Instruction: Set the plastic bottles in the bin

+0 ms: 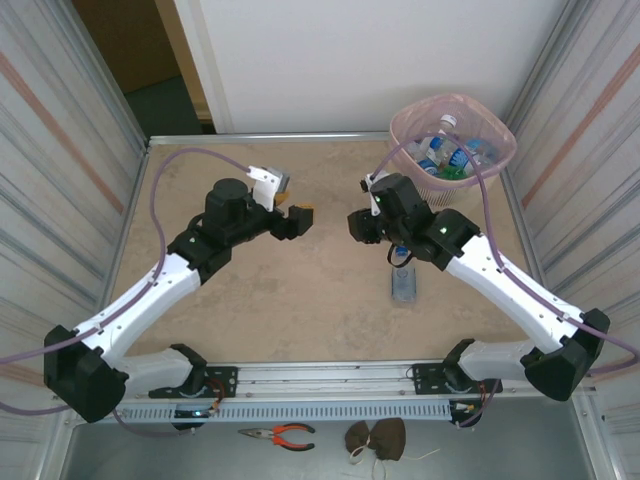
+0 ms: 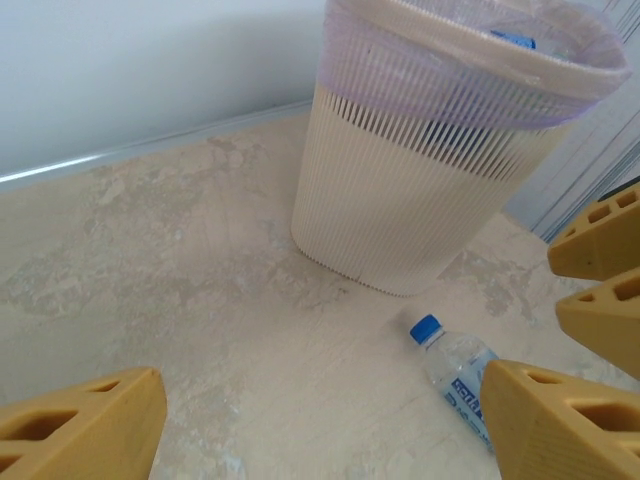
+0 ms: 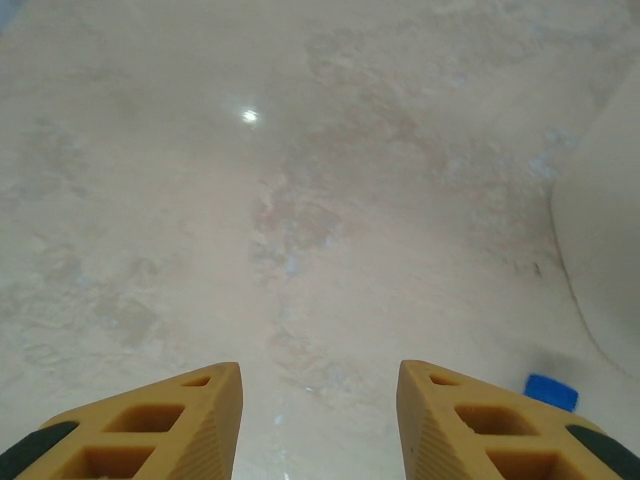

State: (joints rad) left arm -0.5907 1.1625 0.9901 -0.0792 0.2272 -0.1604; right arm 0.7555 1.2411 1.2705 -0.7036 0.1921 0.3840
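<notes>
From above, one clear bottle [image 1: 404, 284] lies on the desk [image 1: 300, 310] just near of the right claw [image 1: 358, 226], with other bottles [image 1: 445, 158] already in the bin [image 1: 503, 140]. The left claw [image 1: 300, 220] hangs apart, empty. In the left wrist view the bottle lies near the bin's foot. The right wrist view has fingers apart over bare desk, with the blue cap [image 3: 552, 391] off to the right. The pickup seems in hand: the right claw likely must shift over the bottle, descend and clamp it.

Beige ribbed bin [image 1: 452, 99] [image 2: 400, 200], pink translucent liner folded over the rim, standing upright at the far right corner of the table [image 1: 300, 300]. Inside, a heap of bottles [image 1: 450, 155]: clear with blue caps, some green. One clear bottle [image 1: 404, 285] [image 2: 455, 365], blue cap and blue-printed label, lying on its side near the bin's base, cap toward it.
</notes>
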